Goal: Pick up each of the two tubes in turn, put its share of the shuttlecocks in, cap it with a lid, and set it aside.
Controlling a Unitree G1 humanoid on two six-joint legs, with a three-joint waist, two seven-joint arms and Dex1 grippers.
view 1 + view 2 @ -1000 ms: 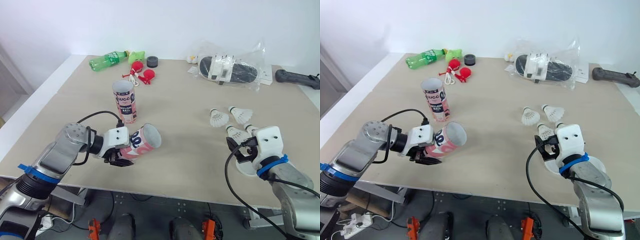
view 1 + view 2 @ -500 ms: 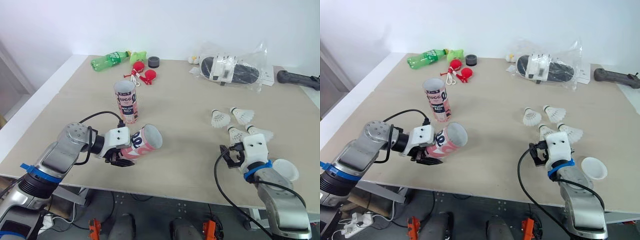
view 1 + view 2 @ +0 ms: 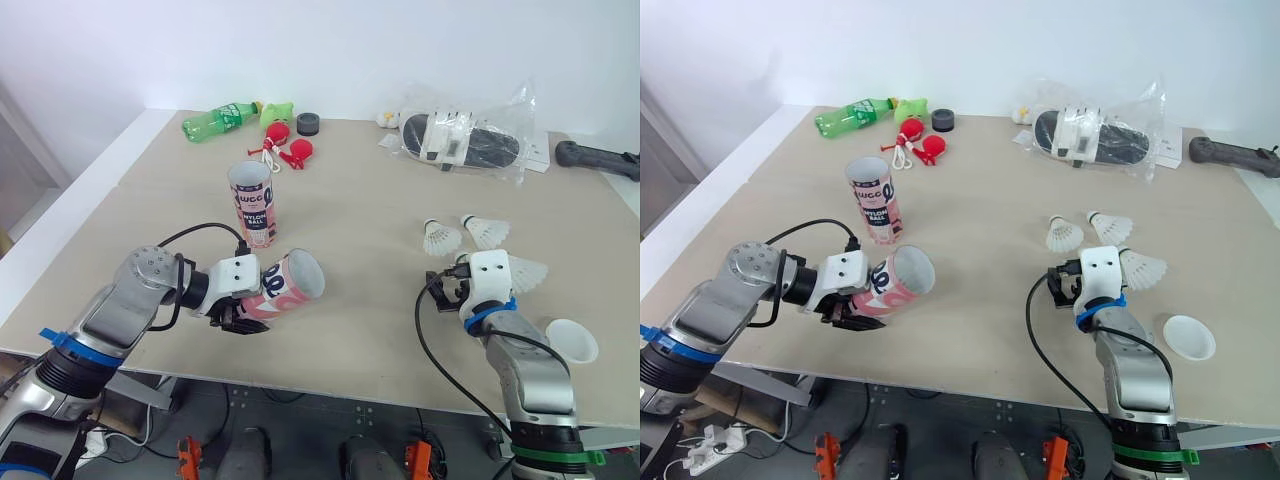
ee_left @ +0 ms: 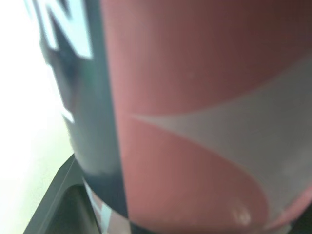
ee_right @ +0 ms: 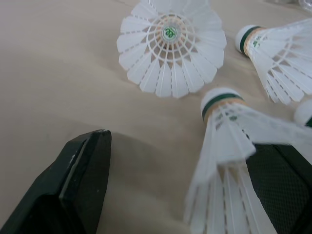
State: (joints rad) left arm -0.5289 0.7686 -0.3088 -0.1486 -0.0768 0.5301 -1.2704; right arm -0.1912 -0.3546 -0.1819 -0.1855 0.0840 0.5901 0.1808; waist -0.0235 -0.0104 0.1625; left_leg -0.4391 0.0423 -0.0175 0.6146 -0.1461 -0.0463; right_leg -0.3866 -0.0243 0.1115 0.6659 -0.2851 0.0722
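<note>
My left gripper (image 3: 234,311) is shut on a pink tube (image 3: 287,285), held tilted just above the table with its open mouth facing right. The tube's pink and dark label (image 4: 195,122) is pressed right up to the left wrist camera. A second tube (image 3: 251,203) stands upright behind it. My right gripper (image 3: 441,289) is open, low over the table among the shuttlecocks. One shuttlecock (image 5: 226,131) lies between its fingers (image 5: 78,190), leaning on the other pad. A second (image 3: 437,236) lies on its side, and two more (image 3: 485,230) (image 3: 526,270) lie beside it. A white lid (image 3: 571,340) rests at the front right.
At the back of the table lie a green bottle (image 3: 215,122), a green toy (image 3: 275,110), red items on a cord (image 3: 285,150), a black ring (image 3: 307,124), a plastic bag with slippers (image 3: 462,142) and a black handle (image 3: 595,158). The table's front edge (image 3: 350,380) is close.
My right gripper has moved from over the white lid to the left and away from me, onto the shuttlecocks, leaving the lid uncovered. The left gripper and pink tube have stayed put.
</note>
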